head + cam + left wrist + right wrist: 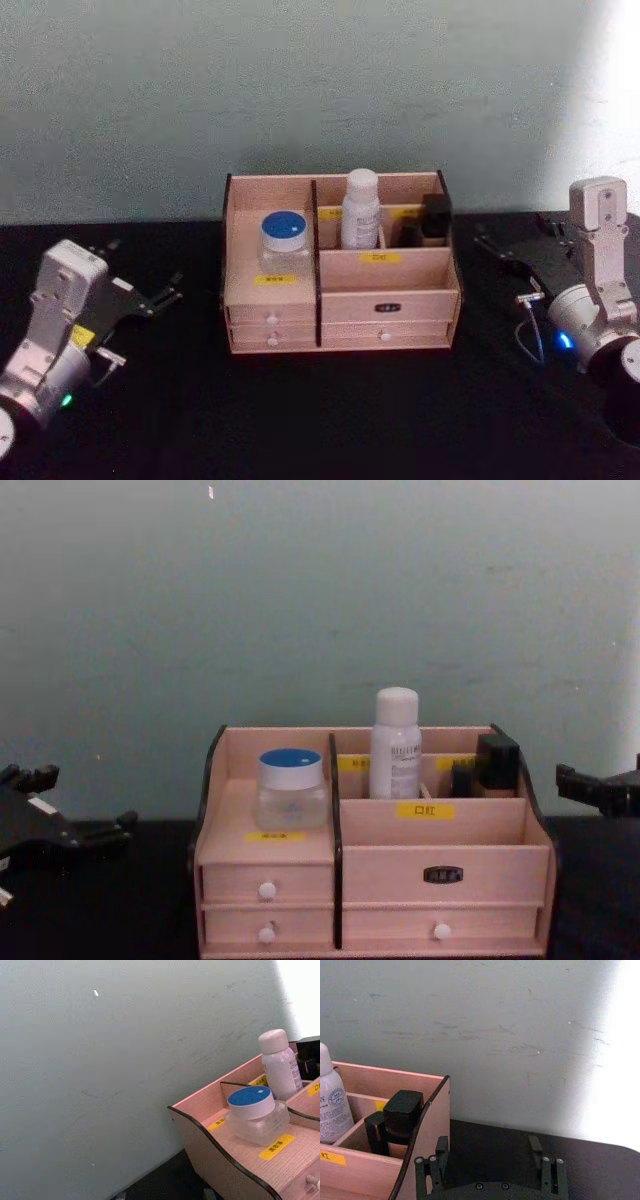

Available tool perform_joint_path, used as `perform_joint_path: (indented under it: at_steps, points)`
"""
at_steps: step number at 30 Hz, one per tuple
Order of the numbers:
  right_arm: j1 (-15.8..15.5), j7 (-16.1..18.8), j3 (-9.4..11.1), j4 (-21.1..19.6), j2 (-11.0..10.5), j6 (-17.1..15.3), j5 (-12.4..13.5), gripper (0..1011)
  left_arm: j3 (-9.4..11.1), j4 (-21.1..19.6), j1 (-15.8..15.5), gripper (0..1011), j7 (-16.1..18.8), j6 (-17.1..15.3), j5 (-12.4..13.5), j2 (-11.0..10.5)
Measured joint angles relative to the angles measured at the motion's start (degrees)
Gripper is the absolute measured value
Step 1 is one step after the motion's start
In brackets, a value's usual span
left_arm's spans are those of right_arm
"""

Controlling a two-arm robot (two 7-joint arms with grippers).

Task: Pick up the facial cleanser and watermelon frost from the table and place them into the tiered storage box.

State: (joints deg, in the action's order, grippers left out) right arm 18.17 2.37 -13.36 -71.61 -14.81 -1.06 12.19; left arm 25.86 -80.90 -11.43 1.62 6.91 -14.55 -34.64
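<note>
1. Nearest the robot, a black surface [330, 410] runs across the foreground.
2. On the left, the left hand [160, 297] hovers low over the surface, well apart from the box, its fingers spread and holding nothing.
3. On the right, the right hand [510, 262] sits beside the box's right end, fingers spread and holding nothing.
4. In the middle stands the wooden storage box [385, 305], its small drawers with white knobs facing the robot.
5. The blue-lidded jar [283, 238] stands upright on the box's left shelf, above a yellow label.
6. The tall white bottle [360, 210] stands upright in a rear compartment, right of the central divider.
7. A black item [433, 218] stands in the rear right compartment.
8. Behind everything is a pale green wall [300, 90].
</note>
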Motion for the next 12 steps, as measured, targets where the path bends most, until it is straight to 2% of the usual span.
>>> perform_joint_path:
  at_steps: [12]
  points:
    - [0.00, 0.00, 0.00, 0.00, 0.00, 0.00, 0.00, 1000, 0.00, 0.00, 0.00, 1001, 0.00, 0.00, 0.00, 0.00]
